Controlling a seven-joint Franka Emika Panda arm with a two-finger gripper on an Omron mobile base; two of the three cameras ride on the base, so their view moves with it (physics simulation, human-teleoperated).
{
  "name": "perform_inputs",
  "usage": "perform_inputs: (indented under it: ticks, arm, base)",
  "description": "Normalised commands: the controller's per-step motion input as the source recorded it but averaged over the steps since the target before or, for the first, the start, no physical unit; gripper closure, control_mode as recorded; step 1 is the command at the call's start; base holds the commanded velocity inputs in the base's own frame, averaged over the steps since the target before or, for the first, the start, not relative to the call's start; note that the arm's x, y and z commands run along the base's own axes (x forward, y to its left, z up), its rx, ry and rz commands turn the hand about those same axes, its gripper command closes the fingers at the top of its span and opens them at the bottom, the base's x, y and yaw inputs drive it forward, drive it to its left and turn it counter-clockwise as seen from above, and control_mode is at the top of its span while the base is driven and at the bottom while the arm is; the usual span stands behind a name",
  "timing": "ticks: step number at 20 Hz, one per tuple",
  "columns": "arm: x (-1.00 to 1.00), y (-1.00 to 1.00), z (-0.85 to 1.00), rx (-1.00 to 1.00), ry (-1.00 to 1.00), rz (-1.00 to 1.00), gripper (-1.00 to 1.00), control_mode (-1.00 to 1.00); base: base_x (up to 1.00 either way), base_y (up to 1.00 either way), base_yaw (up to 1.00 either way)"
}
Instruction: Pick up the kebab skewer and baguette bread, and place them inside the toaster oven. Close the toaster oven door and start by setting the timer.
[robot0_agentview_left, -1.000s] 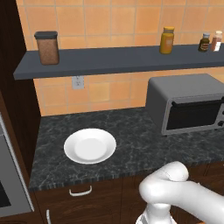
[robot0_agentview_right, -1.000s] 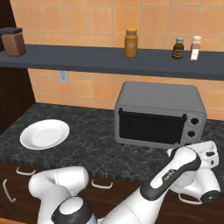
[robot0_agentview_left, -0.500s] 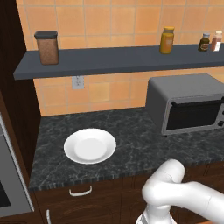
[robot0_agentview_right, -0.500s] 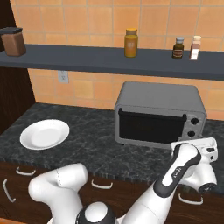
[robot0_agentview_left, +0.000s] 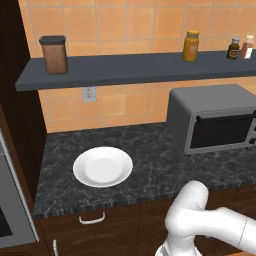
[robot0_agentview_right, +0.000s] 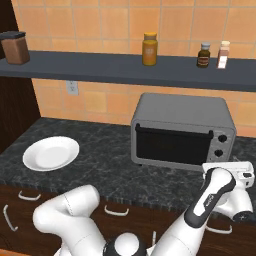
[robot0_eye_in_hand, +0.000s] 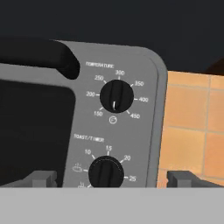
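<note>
The toaster oven (robot0_agentview_left: 215, 120) (robot0_agentview_right: 182, 130) stands at the right of the dark counter, and its dark door (robot0_agentview_right: 170, 145) is shut. My gripper (robot0_eye_in_hand: 113, 178) is open, level with the oven's right control panel. Its fingertips (robot0_eye_in_hand: 43, 177) flank the lower timer knob (robot0_eye_in_hand: 105, 173) without touching it. The temperature knob (robot0_eye_in_hand: 116, 96) sits above, and the door's bar handle (robot0_eye_in_hand: 39, 57) runs off to the upper left. The arm's wrist (robot0_agentview_right: 227, 172) hangs just in front of the oven's right end. The kebab skewer and baguette bread are out of view.
An empty white plate (robot0_agentview_left: 102, 167) (robot0_agentview_right: 50, 153) lies on the left of the counter. A shelf (robot0_agentview_right: 125, 70) above carries a brown canister (robot0_agentview_left: 54, 54), a yellow jar (robot0_agentview_right: 149, 48) and small bottles (robot0_agentview_right: 203, 54). Tiled wall shows to the right of the oven.
The forearm has swung more upright in front of the oven's right end and the hand has edged slightly to the right. The oven and plate have not moved.
</note>
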Motion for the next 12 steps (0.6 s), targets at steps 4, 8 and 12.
perform_inputs:
  ticks: [4, 8, 12]
  arm:
    - [0.32, 0.00, -0.06, 0.06, -0.05, 0.02, -1.00, -1.00]
    - [0.19, 0.01, 0.00, 0.01, -0.06, 0.01, -1.00, -1.00]
    - [0.08, 0.01, -0.01, 0.00, -0.05, 0.00, -1.00, -1.00]
  base:
    - [0.00, 0.00, 0.00]
    - [0.00, 0.00, 0.00]
    - [0.00, 0.00, 0.00]
